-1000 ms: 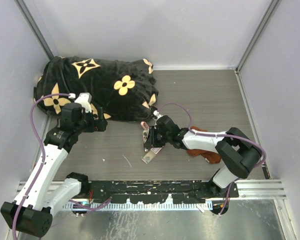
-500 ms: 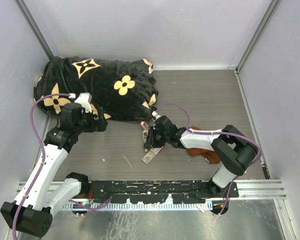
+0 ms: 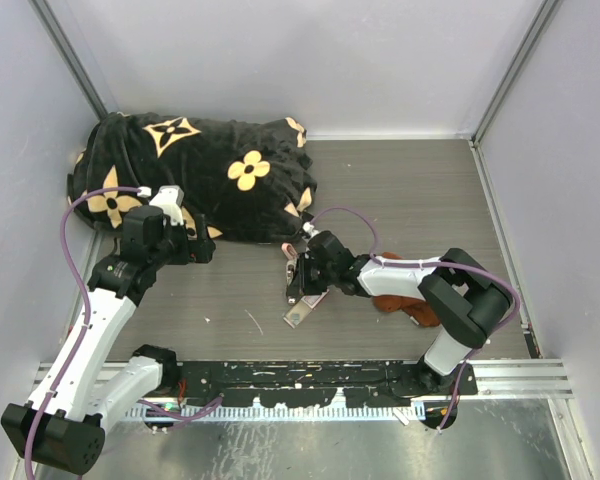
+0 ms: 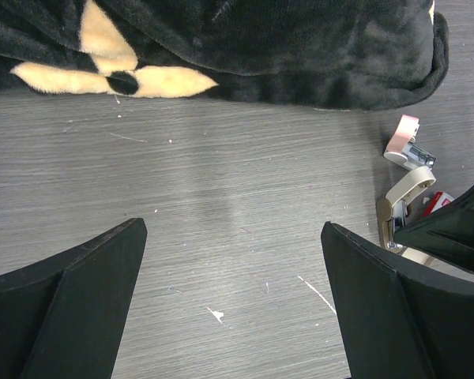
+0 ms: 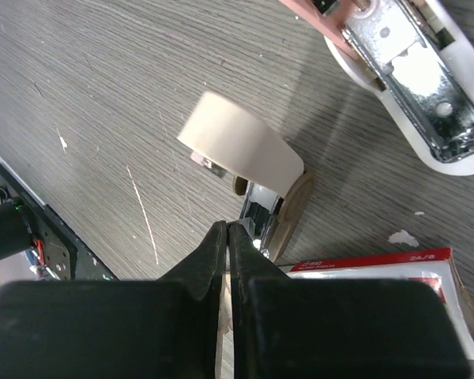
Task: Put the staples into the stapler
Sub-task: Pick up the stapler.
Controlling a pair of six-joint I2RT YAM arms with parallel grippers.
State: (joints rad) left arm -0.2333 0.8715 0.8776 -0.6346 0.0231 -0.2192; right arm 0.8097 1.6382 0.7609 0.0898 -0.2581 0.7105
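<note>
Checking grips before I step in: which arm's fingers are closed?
The right arm's fingers, pressed together just beside the flat white staples box with the red label. The left arm's fingers stand wide apart over the grey table.

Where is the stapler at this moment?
Upper right of the right wrist view: the stapler lies open, just beyond the red-labelled staple box and the right gripper.

1. A grey wood-grain table [image 3: 410,190] filled the middle of the top view.
2. Upper left, a black blanket [image 3: 200,170] with tan flowers lay bunched on it.
3. At centre lay the pink-and-white stapler [image 4: 401,140], its metal inside showing, with a red-labelled staple box [image 5: 355,264] near it.
4. Right of centre lay a rust-brown cloth [image 3: 405,305].
</note>
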